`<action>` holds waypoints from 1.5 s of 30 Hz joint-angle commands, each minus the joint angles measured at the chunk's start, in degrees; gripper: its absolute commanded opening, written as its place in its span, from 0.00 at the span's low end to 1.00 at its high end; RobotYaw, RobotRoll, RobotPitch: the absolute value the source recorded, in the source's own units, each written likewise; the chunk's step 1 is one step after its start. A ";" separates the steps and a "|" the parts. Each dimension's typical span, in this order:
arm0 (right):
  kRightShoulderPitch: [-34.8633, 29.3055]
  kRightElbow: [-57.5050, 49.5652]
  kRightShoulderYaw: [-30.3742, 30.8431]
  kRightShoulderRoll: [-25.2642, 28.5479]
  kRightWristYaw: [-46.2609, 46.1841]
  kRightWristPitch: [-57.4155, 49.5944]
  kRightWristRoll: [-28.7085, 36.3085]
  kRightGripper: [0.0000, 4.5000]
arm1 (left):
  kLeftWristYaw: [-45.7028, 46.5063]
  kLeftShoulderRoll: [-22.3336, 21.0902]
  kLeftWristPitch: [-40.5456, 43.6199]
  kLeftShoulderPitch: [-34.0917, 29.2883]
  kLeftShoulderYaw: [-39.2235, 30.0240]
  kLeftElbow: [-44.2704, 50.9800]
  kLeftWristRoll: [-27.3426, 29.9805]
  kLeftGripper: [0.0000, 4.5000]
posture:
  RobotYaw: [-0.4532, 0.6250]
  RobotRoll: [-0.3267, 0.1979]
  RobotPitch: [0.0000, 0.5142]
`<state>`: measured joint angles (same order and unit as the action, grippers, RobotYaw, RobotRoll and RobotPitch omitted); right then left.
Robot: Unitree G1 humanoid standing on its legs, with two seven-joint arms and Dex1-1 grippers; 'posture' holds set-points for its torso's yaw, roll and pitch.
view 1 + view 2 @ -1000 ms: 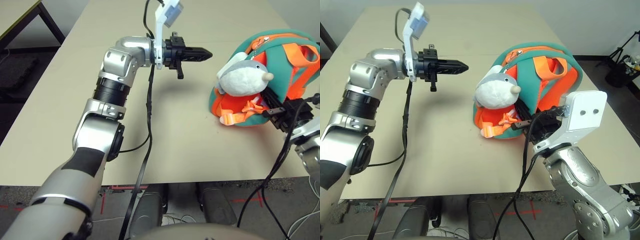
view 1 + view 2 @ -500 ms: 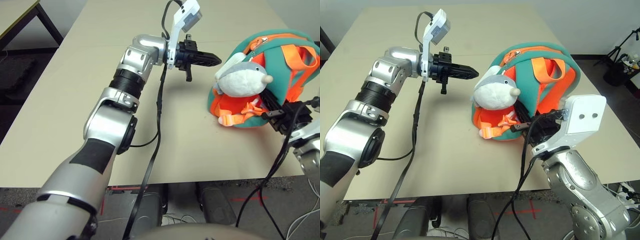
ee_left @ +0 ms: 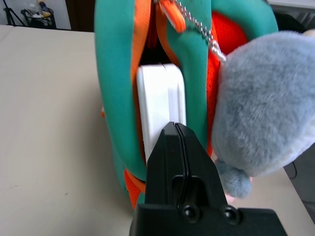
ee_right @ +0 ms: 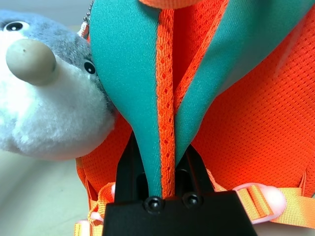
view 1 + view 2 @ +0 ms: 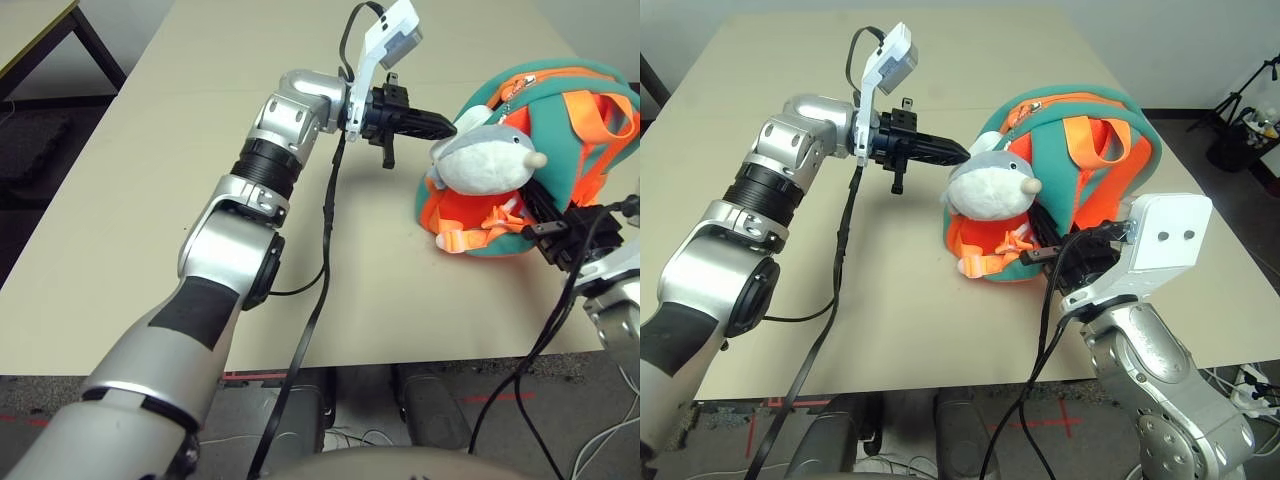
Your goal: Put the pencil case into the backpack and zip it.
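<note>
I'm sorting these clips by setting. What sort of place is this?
Probably a lab or workshop rather than a home: a plain beige table on a hard floor with red tape crosses, loose cables on the floor, and a tripod against the wall.

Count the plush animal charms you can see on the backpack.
1. A single grey-white plush animal charm hangs against the side of the teal and orange fabric backpack facing the left arm; others could be hidden behind the bag.
</note>
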<state>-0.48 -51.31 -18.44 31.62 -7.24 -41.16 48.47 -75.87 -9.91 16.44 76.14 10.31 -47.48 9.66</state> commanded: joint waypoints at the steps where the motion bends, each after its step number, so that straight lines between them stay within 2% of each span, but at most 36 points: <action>1: -0.20 -1.47 0.60 -0.43 -0.32 -0.83 0.11 0.05 | 1.10 1.62 -0.91 -0.48 0.71 -1.51 -1.26 0.00 | 0.22 0.62 0.35; 19: -0.21 -2.28 0.79 -0.91 -1.42 -1.66 0.61 0.05 | 9.29 10.23 -5.90 1.42 -2.37 -12.33 -2.35 0.00 | 0.21 0.62 0.37; 28: -1.16 -2.26 0.78 -0.87 -0.94 -1.59 0.60 0.05 | 10.26 14.68 -5.93 1.47 -3.52 -12.51 -2.20 0.00 | 0.21 0.62 0.37; 33: -1.44 -1.96 0.71 -0.67 -0.50 -1.46 0.51 0.05 | 9.01 16.70 -5.19 -0.85 -1.88 -10.63 -3.31 0.00 | 0.21 0.62 0.38; 37: -1.60 -1.67 0.83 -0.76 0.03 -1.24 0.17 0.05 | 8.11 15.44 -3.24 -1.59 -2.03 -7.39 -2.98 0.00 | 0.22 0.62 0.36; 40: -1.80 -1.02 0.63 -0.71 1.02 -0.84 -0.29 0.05 | 6.00 11.11 1.51 -0.65 -3.15 -1.03 -1.43 0.00 | 0.23 0.62 0.34; 41: -1.87 -0.78 0.50 -0.61 1.49 -0.67 -0.55 0.05 | 5.49 9.23 3.08 -0.30 -3.65 1.30 -0.82 0.10 | 0.23 0.62 0.33; 45: -2.02 0.39 -0.47 -0.47 3.22 -0.10 -1.57 0.05 | 3.51 1.25 8.58 0.88 -4.43 9.16 0.70 0.34 | 0.25 0.62 0.31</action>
<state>-1.95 -51.10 -18.81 30.78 -5.01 -41.69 47.28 -71.28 -7.55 23.00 76.03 6.01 -41.58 9.46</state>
